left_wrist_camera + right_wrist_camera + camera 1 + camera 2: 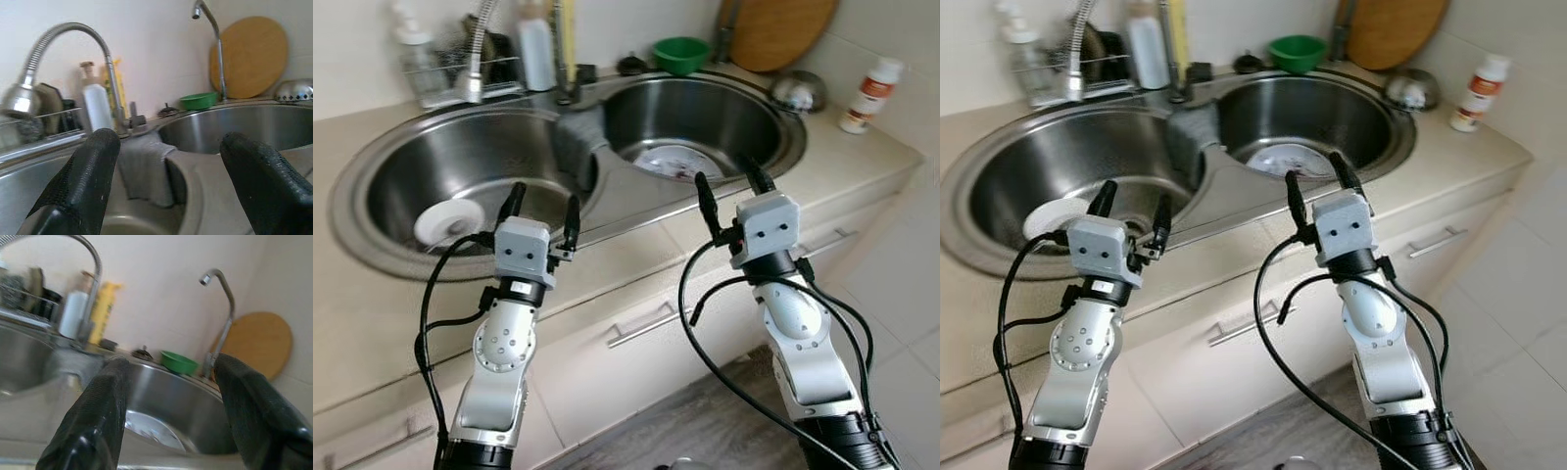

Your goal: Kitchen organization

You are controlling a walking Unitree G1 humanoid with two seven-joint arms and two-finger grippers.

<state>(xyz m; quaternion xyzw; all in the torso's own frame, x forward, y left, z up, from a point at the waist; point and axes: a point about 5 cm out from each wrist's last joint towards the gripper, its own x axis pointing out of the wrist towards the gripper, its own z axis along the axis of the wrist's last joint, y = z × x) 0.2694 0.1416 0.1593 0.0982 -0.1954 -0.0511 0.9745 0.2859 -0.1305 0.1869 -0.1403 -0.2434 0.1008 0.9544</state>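
- Evidently the work is at its approach stage: both claws hover over the front edge of the desk (391,323), nothing gripped, no dish yet reached.
- Left claw (540,211) has its fingers spread, empty, just short of the left basin (382,181); the white bowl (447,223) in that basin sits to its left.
- Right claw (732,191) is likewise spread and empty, aimed at the right basin (724,108), where a plate (677,162) lies on the bottom.
- A grey cloth (576,137) hangs over the ridge between the basins.
- Next move, as I judge it: pick one dish, lower a claw into its basin and close on the rim; the flat plate will be hard to get a finger under, the bowl easier.
- Farther back: green bowl (681,54), rack (460,73), white bottle (536,51), wooden board (781,29), steel colander (798,90), small bottle (869,94).
- Head views show both dishes and both arms; the left wrist view gives the cloth and tap (58,44) close up, the right wrist view the plate (149,427) seen between its fingers.
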